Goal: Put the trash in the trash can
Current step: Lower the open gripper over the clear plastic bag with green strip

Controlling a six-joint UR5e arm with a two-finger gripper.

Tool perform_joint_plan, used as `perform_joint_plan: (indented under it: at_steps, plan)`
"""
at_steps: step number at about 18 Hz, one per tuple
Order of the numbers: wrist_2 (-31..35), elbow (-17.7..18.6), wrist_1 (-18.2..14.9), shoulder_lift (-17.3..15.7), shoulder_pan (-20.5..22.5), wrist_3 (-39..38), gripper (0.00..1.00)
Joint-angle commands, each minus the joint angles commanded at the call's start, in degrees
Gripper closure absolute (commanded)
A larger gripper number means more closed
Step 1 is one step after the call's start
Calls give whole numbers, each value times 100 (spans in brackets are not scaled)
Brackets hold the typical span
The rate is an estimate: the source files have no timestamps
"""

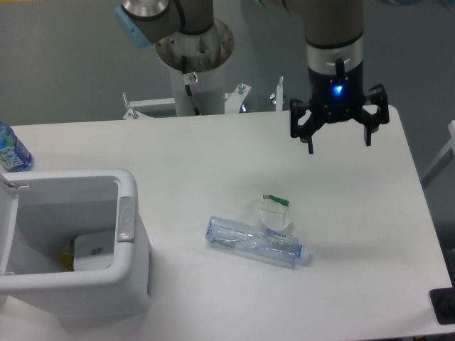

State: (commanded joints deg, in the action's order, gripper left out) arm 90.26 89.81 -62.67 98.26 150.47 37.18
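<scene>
A clear ribbed bottle [254, 244] with a bluish tint lies on its side near the middle of the white table [213, 156]. A small whitish wrapper [274, 212] with a green strip rests against the bottle's upper right side. The white boxy trash can [128, 270] stands at the front left, its top open, with some items inside. My gripper [339, 146] hangs open above the table's back right, well behind and to the right of the trash, holding nothing.
A bottle with a bright blue label [11, 149] stands at the far left edge. The robot's base column [193, 64] rises behind the table's back edge. A dark object [443, 305] sits at the front right corner.
</scene>
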Motion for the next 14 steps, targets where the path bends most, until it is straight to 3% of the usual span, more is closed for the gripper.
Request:
perform_joint_plan:
  at_steps: [6,10,14]
  plan:
    - [18,966,773,106,-210,-377,0]
    - [17,1424,835,175,-544,-325,0]
    - [166,1636,914,509,-764,-325,0]
